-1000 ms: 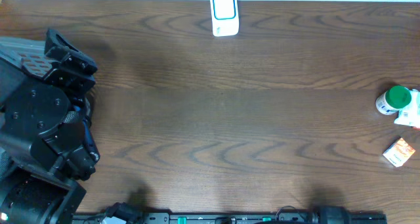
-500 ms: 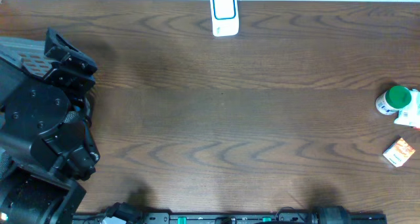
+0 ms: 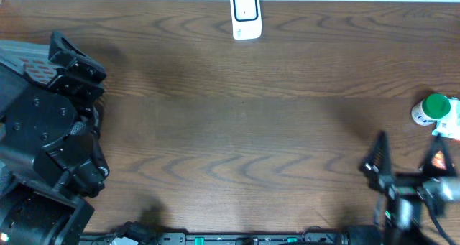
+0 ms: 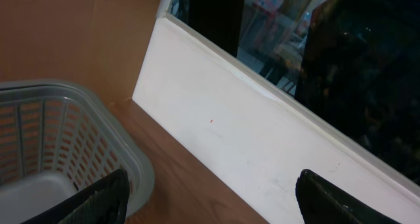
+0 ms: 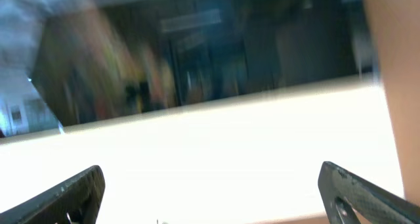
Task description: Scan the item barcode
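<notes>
A white barcode scanner (image 3: 246,16) stands at the table's far edge, in the middle. At the right edge lie a green-capped bottle (image 3: 433,108) and a small orange box (image 3: 440,161). My right gripper (image 3: 407,160) is blurred and hovers near the front right, open, with one finger over the orange box. In the right wrist view the right gripper (image 5: 211,184) is wide open and empty, facing a white wall. My left gripper (image 3: 70,59) rests at the far left. The left wrist view shows the left gripper (image 4: 211,192) open, with nothing between its fingers.
A grey plastic basket (image 4: 59,138) sits at the far left corner, its rim (image 3: 18,52) beside the left arm. A white packet (image 3: 449,124) lies just right of the bottle. A white wall ledge (image 4: 249,138) runs along the table's far edge.
My right arm has swung into view at the front right and now hangs over the orange box. The left arm has not moved.
</notes>
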Tool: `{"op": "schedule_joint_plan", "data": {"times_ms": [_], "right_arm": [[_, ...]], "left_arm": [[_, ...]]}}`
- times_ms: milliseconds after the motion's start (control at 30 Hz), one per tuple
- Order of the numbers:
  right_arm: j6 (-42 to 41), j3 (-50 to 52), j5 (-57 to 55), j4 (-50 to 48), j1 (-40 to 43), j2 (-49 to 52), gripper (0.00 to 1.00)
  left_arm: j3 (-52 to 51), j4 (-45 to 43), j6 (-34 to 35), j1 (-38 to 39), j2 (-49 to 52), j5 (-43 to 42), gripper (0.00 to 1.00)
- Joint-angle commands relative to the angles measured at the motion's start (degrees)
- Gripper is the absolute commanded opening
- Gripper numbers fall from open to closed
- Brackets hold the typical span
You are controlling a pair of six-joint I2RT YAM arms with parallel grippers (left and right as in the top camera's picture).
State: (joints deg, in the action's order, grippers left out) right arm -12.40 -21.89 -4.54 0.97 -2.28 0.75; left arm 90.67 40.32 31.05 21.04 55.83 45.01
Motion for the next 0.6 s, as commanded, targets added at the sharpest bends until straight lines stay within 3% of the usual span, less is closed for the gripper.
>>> {"op": "schedule_joint_plan", "data": {"times_ms": [0,100,400,567], "right_arm": [[-9.5,6.3,-4.2,-1.1,0.4,-0.4,0.99],[-13.8,11.5,-6.0,-3.1,0.5,-0.4,0.99],[-13.7,21.7,-5.9,-5.2,1.4,-0.5,0.99],[-13.4,21.6,-6.1,2.5,1.3,-0.5,0.99]], "left_arm": [[0.2,0.0,-0.8,-0.2,-0.1,0.9,0.81],[0.2,0.0,-0.8,-0.2,-0.1,0.9,0.81],[0.2,0.0,-0.8,-0.2,-0.1,0.9,0.82],[0.2,0.0,-0.8,-0.2,-0.1,0.9,0.82]]}}
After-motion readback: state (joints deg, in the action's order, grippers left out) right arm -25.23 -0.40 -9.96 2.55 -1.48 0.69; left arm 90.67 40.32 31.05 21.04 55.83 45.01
